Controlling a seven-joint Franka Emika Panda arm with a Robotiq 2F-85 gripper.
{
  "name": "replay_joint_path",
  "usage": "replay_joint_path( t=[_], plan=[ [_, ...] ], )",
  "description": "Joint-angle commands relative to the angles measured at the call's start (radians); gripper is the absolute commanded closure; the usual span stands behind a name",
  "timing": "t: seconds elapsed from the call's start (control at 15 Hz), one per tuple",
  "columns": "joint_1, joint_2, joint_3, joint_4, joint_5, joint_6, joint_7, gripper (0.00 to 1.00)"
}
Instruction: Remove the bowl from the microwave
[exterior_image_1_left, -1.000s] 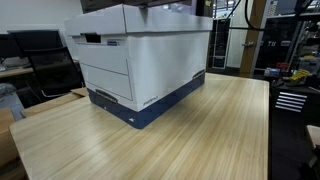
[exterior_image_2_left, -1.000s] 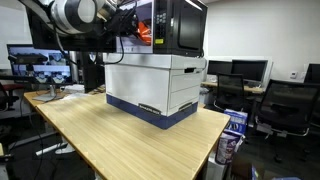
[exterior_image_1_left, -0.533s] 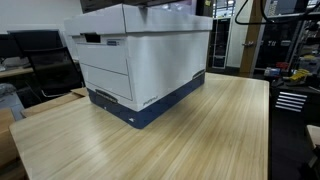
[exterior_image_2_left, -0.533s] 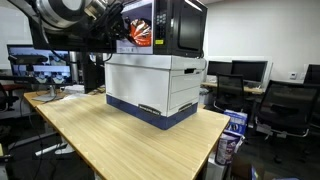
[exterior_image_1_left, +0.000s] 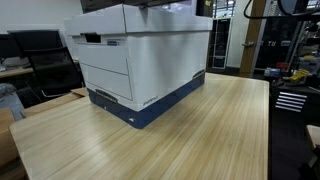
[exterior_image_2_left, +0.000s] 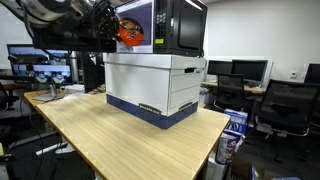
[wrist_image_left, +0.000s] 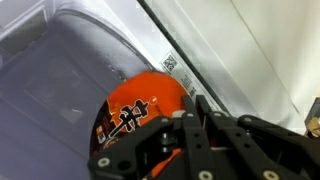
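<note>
The red-orange bowl with dark markings hangs in my gripper just outside the open front of the black microwave. The microwave stands on a large white box with a navy base band. In the wrist view my gripper is shut on the rim of the bowl, with the bowl's side and its markings facing the camera. In an exterior view only the white box and a sliver of the microwave's underside show; the bowl and gripper are out of view there.
The white box sits on a long wooden table, which also shows in an exterior view. Monitors and a desk stand behind the arm. Office chairs stand beyond the table's end.
The gripper and the bowl have moved leftward, away from the microwave's opening, with the bowl held the whole time.
</note>
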Motion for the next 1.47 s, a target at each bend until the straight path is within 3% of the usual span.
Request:
replay_joint_path(
  t=[0.0,0.6,1.0,1.13,1.4],
  plan=[
    [-0.061,-0.086,0.089,-0.052,0.059,-0.085,-0.012,0.96],
    [-0.259,-0.194,0.255,-0.042,0.09,-0.256,0.071,0.96],
    [-0.424,-0.167,0.345,-0.04,0.062,-0.318,0.181,0.96],
    [-0.449,-0.148,0.365,-0.025,0.077,-0.407,0.224,0.96],
    [-0.44,-0.1,0.381,0.057,0.088,-0.69,0.289,0.99]
  ],
)
